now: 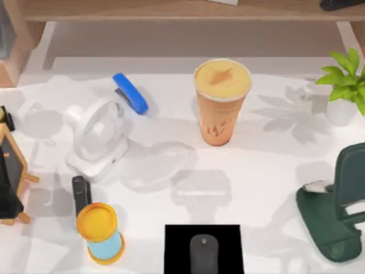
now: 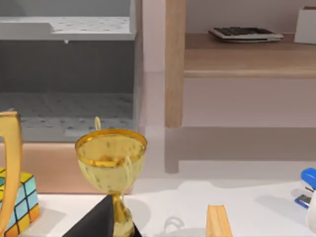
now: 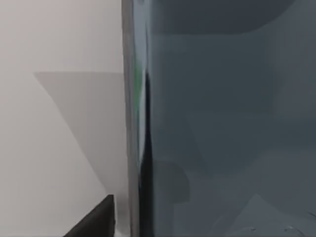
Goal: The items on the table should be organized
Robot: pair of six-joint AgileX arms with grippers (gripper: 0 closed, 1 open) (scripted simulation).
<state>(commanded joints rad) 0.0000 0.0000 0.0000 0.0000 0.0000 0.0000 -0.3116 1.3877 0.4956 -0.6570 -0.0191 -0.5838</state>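
Orange cup upright mid-table; grey mouse at near edge.

No readable text, label, brand name or number is to be found on anything in these views. A darker orange lightning-like mark is printed on the side of the orange drink cup, and a similar faint mark is seen on its lid, but no letters can be made out there. The keys of the keyboard on the wooden shelf cannot be read
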